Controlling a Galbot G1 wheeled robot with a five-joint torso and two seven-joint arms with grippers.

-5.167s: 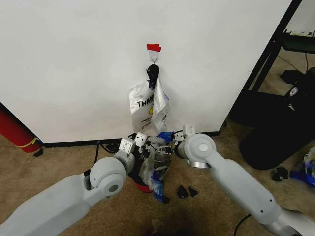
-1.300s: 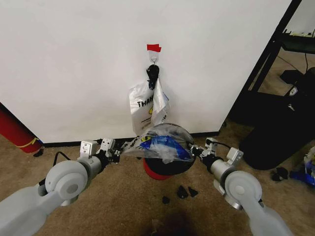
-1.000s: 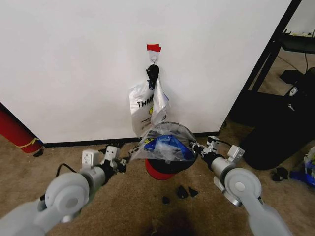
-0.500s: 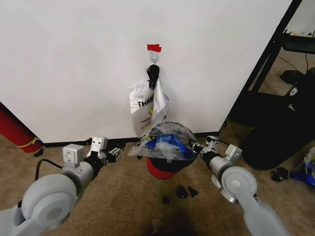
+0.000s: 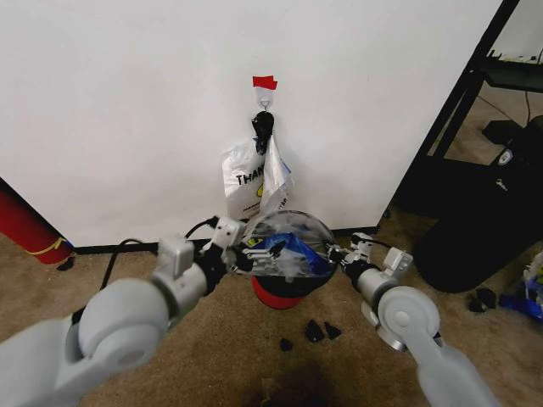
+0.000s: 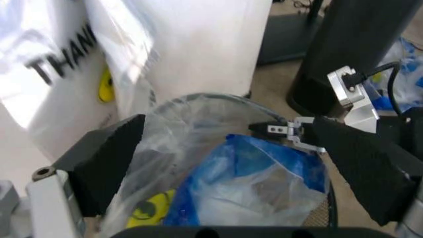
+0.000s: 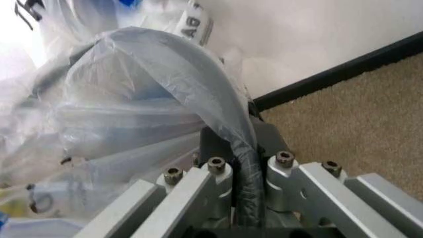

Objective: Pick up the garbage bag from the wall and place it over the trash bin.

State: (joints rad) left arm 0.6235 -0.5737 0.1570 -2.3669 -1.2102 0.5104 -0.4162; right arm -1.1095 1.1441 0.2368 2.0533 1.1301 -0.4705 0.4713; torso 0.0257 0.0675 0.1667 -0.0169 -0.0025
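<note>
The garbage bag, clear-grey plastic with blue strips, lies spread over the mouth of the small black trash bin with a red base, which stands on the carpet below the wall. My left gripper is at the bin's left rim. In the left wrist view, the left gripper is open, its black fingers wide on either side of the garbage bag. My right gripper is at the right rim. In the right wrist view, the right gripper is shut on the plastic-wrapped rim of the garbage bag.
A metal hook under red tape on the wall carries a white lettered bag. A red cylinder lies at the left. A bulky black object and a black frame stand right. Black scraps litter the carpet.
My left gripper, away to the left half a second ago, has swung back to the bin's left rim. The right gripper has stayed at the right rim. The bag stays over the bin.
</note>
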